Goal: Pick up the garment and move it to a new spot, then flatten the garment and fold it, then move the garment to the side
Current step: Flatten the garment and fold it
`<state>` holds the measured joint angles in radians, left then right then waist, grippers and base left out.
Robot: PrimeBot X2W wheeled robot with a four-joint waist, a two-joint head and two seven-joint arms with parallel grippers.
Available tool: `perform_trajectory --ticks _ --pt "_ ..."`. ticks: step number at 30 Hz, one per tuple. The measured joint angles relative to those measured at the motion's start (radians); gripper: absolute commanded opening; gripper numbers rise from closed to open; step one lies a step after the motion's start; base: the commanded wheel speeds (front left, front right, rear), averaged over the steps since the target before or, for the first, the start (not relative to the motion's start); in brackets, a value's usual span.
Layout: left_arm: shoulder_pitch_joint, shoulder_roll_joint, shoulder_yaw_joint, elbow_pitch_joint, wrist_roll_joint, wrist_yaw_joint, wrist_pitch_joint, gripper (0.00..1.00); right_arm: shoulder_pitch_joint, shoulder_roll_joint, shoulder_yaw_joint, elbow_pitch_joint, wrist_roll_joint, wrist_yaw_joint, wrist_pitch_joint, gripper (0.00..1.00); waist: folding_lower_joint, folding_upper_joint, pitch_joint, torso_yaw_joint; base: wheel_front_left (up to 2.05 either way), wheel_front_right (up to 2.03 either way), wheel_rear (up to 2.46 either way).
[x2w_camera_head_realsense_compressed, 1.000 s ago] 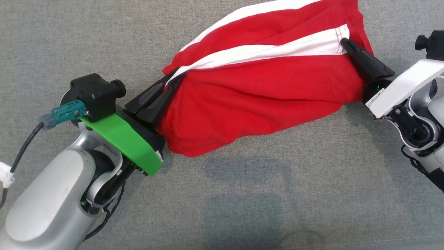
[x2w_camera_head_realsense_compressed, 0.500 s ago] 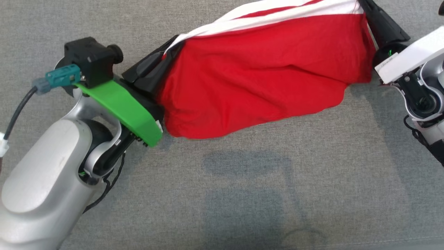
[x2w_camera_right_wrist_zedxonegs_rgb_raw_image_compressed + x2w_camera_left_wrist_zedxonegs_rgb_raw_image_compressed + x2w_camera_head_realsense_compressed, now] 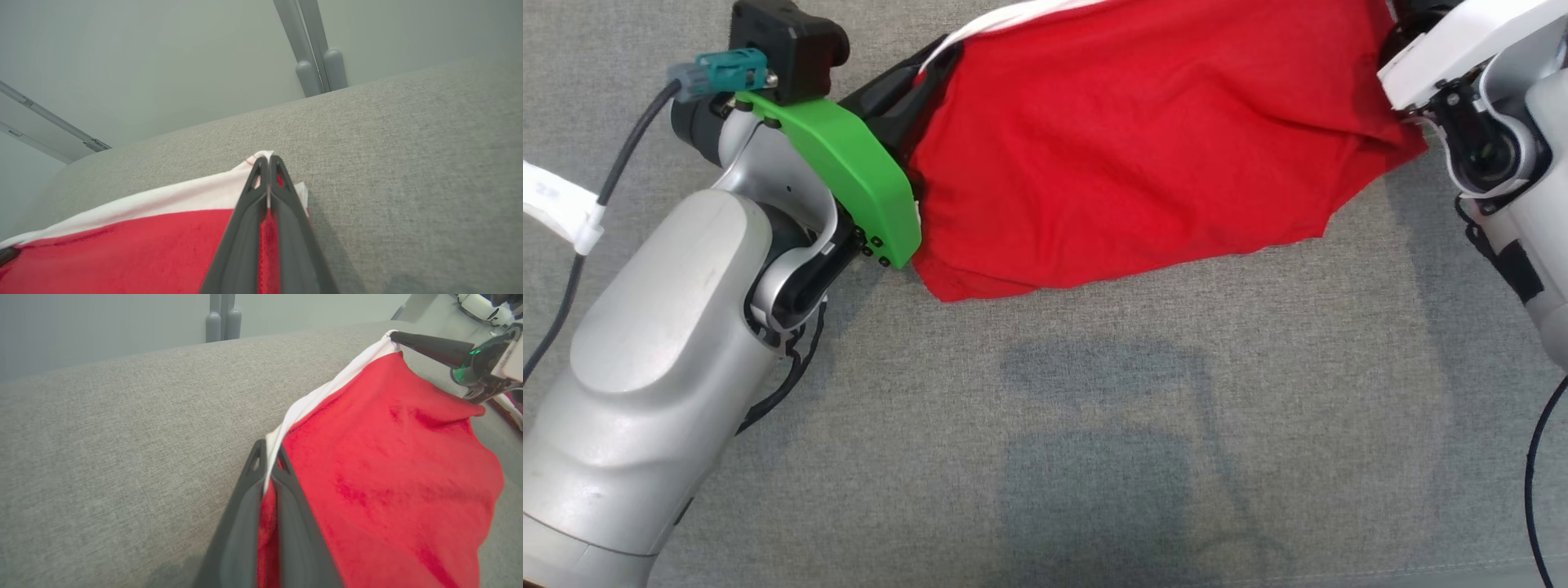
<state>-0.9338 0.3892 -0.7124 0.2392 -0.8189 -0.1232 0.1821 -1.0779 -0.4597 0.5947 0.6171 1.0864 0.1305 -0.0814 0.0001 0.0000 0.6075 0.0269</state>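
My left gripper [image 3: 267, 448] and right gripper [image 3: 267, 160] clamp the white-striped red cloth garment [image 3: 1143, 147], stretched toward the grey fabric surface's [image 3: 1094, 425] far edge; flattening and folding seem left.

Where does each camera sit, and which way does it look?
Head view: on the robot's head, looking down at the red garment and the grey fabric below; both pale arms show.
Left wrist view: on the left wrist, looking along the left tool, shut on the garment's white edge; the right tool shows at the far end.
Right wrist view: on the right wrist, looking along its own tool, shut on a white corner.
Shared: both wrist views show the garment and twin grey posts behind.
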Motion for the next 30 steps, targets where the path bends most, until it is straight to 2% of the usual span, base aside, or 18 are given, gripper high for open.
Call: perform_trajectory --ticks 1,2,3,7,10,14,20,24,26,27,28,30 --pt "0.0 -0.003 -0.007 0.016 -0.001 0.0 0.001 0.89 -0.002 0.01 0.008 0.008 -0.007 0.0 0.002 1.0 0.0 0.0 -0.003 0.0 0.0 0.0 0.0" --pt "0.0 -0.006 -0.008 0.026 0.0 -0.001 -0.009 0.89 -0.002 0.019 0.011 0.015 -0.01 0.0 0.002 1.0 0.0 0.0 -0.007 0.0 0.0 0.0 0.0" --pt "0.0 -0.007 -0.002 0.035 -0.001 0.0 -0.019 1.0 -0.001 0.024 0.012 0.019 -0.012 0.0 0.002 1.0 -0.0001 0.0 -0.011 0.0 0.0 0.0 0.0" --pt "0.026 0.014 0.005 0.03 0.02 0.032 -0.063 1.0 0.029 0.005 0.016 0.003 -0.032 0.0 -0.002 1.0 0.0 0.0 -0.037 -0.001 0.0 0.0 0.0" --pt "0.087 0.038 0.026 -0.044 0.022 0.071 -0.099 1.0 0.095 -0.022 0.028 -0.042 -0.029 0.0 0.032 1.0 0.0 0.0 -0.063 -0.005 0.0 0.0 0.0" --pt "0.196 0.075 0.069 -0.191 0.02 0.158 -0.155 1.0 0.179 -0.064 0.025 -0.079 -0.029 0.0 0.078 1.0 -0.0001 0.0 -0.1 -0.01 0.0 0.0 0.0" --pt "0.372 0.113 0.109 -0.393 0.07 0.3 -0.26 1.0 0.276 -0.066 -0.021 -0.078 -0.001 0.0 0.155 1.0 -0.0001 0.0001 -0.142 0.008 0.0 0.0 0.0" --pt "0.471 0.128 0.129 -0.458 0.092 0.362 -0.326 1.0 0.298 -0.043 -0.059 -0.068 0.036 0.0 0.203 1.0 -0.0001 0.0 -0.156 0.042 0.0 0.0 0.0" --pt "0.516 0.128 0.134 -0.469 0.091 0.379 -0.355 1.0 0.3 -0.027 -0.072 -0.049 0.041 0.0 0.209 1.0 -0.0001 0.0 -0.166 0.059 0.0 0.0 0.0" --pt "0.534 0.13 0.132 -0.469 0.094 0.38 -0.364 1.0 0.301 -0.023 -0.076 -0.042 0.041 0.0 0.213 0.38 -0.0001 0.0 -0.171 0.067 0.0 0.0 0.0" --pt "0.552 0.132 0.132 -0.469 0.099 0.384 -0.374 1.0 0.305 -0.017 -0.084 -0.037 0.044 0.0 0.214 0.0 -0.0001 0.0 -0.178 0.074 0.0 0.0 0.0" --pt "0.583 0.132 0.133 -0.469 0.099 0.388 -0.391 1.0 0.317 -0.007 -0.093 -0.032 0.058 0.0 0.226 0.0 -0.0001 0.0 -0.194 0.084 0.0 0.0 0.0"
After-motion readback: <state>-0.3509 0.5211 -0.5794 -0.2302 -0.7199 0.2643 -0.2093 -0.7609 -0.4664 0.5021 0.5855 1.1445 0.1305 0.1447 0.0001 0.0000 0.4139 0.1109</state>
